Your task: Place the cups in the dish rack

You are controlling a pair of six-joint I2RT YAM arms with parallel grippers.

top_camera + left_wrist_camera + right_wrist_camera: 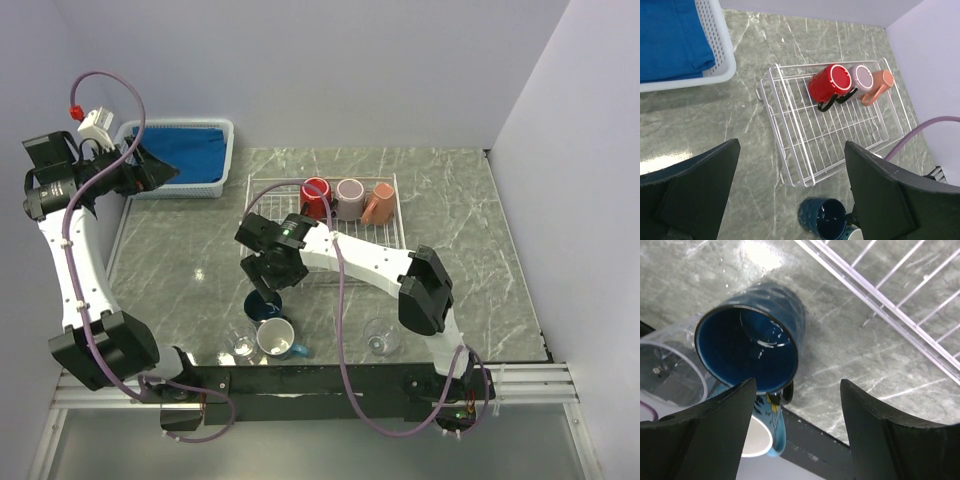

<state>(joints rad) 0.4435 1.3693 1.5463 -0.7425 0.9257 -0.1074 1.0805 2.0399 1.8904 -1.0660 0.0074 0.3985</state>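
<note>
The white wire dish rack [300, 262] lies mid-table and holds a red mug [316, 195], a mauve mug [349, 198] and a salmon mug [378, 203] along its far side. A navy mug [263, 305] stands in front of the rack, with a light blue mug [277, 338] and a clear glass [243, 346] beside it. Another clear glass [381, 337] stands to the right. My right gripper [797, 385] is open and empty just above the navy mug [752, 345], near its handle. My left gripper [160, 172] is open and empty, raised high at the far left.
A white plastic basket [222, 155] with blue cloth stands at the back left, under my left gripper. The right arm stretches across the rack's front edge. The table's black front edge [840, 455] runs just past the light blue mug [765, 432]. The rack's near rows [830, 145] hold nothing.
</note>
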